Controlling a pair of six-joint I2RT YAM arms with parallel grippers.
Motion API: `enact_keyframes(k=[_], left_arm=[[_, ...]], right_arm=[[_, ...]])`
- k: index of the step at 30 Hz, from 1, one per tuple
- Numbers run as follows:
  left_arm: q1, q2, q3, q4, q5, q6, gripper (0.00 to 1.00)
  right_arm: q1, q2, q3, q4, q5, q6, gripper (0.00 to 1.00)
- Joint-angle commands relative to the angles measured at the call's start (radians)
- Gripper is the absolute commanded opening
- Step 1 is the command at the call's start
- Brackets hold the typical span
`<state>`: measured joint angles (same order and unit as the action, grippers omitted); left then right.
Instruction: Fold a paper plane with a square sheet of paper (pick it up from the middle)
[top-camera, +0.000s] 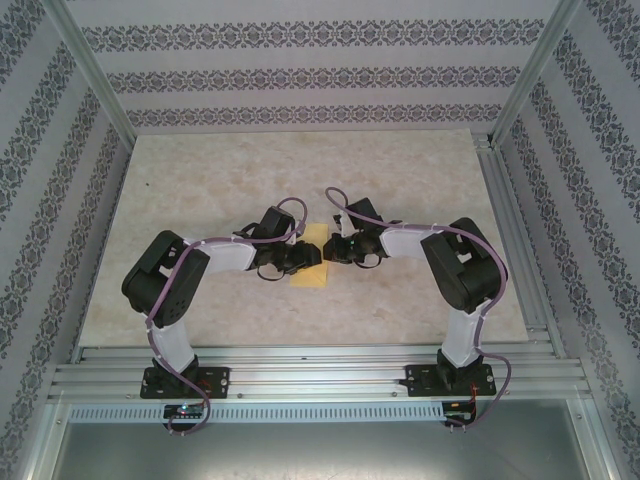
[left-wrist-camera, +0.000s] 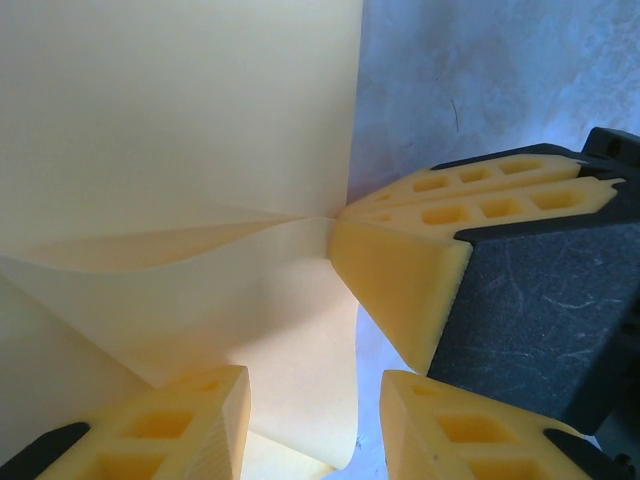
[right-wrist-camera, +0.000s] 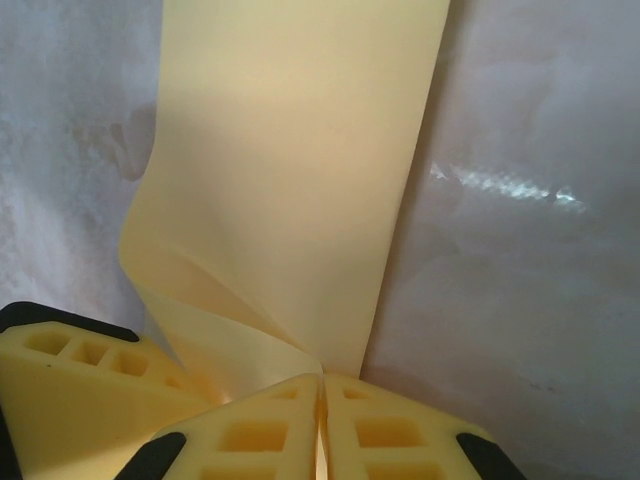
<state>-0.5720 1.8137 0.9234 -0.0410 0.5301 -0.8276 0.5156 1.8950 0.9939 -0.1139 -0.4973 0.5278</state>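
The yellow sheet of paper (top-camera: 316, 240) lies as a narrow folded strip on the table between the two arms. My right gripper (top-camera: 331, 251) is shut on the paper's right edge; in the right wrist view its fingertips (right-wrist-camera: 300, 395) meet on the paper (right-wrist-camera: 300, 150), which creases out from the pinch. My left gripper (top-camera: 300, 259) is at the strip's left side. In the left wrist view the left gripper (left-wrist-camera: 315, 405) is open, and a curled flap of the paper (left-wrist-camera: 180, 120) hangs loose between its fingers. The right gripper's fingers (left-wrist-camera: 400, 270) show there, pinching the paper's edge.
The pale marbled table (top-camera: 200, 180) spreads out on all sides of the arms. Patterned walls and metal posts (top-camera: 90, 70) enclose it. An aluminium rail (top-camera: 320, 375) runs along the near edge, under the arm bases.
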Motion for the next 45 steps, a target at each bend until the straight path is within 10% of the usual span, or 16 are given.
enact_keyframes(k=[1,45], left_arm=[[-0.011,-0.024,0.015,0.027,0.018,0.017,0.41],[-0.020,-0.012,0.018,-0.003,-0.032,0.028,0.35]], right_arm=[[0.009,0.022,0.032,0.006,0.018,-0.015,0.11],[0.017,0.056,0.054,0.048,-0.027,-0.030,0.02]])
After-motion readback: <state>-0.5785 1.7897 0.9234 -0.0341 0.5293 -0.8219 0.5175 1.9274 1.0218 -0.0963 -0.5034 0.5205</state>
